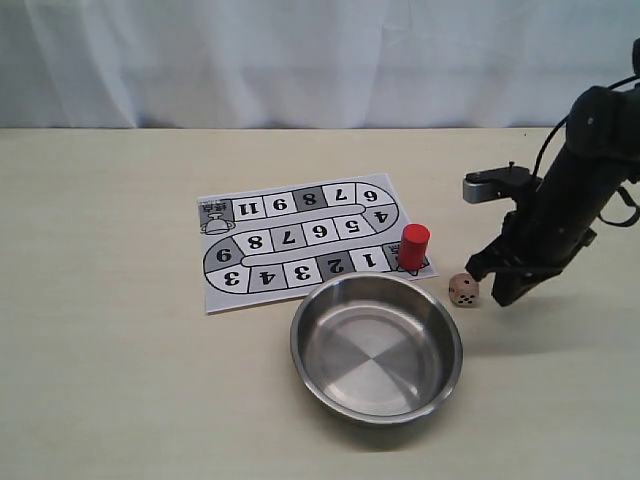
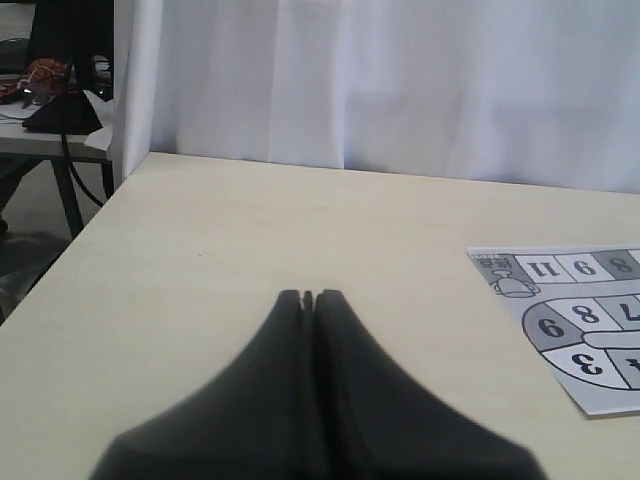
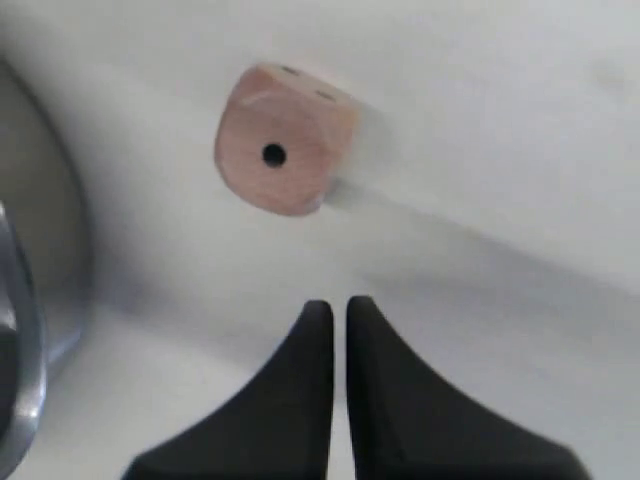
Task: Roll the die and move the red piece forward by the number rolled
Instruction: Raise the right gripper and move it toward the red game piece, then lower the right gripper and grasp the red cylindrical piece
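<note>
Down on the pale surface (image 1: 120, 380), the die (image 1: 463, 290) sat on its own, just off the right side of the metal bowl's rim (image 1: 305, 325) and not inside the bowl. It lay near the right corner of the paper game board (image 1: 300, 240), apart from it. In the right wrist view the die (image 3: 285, 140) showed a face with 1 dark dot toward the camera, and a curved edge of the bowl (image 3: 20, 330) was visible beside it.

The right gripper (image 1: 495, 292) hung low just to the right of the die, not touching it. Its 2 dark fingers were drawn almost together, with only a thin slit between them (image 3: 339, 305), and they held nothing.

The red piece (image 1: 414, 246) stood upright on the board's end square, right beside the square marked 1, close to the die but separate from it.

The left gripper (image 2: 308, 296) was pressed together and empty, above bare surface with a corner of the board (image 2: 590, 330) off to one side.
</note>
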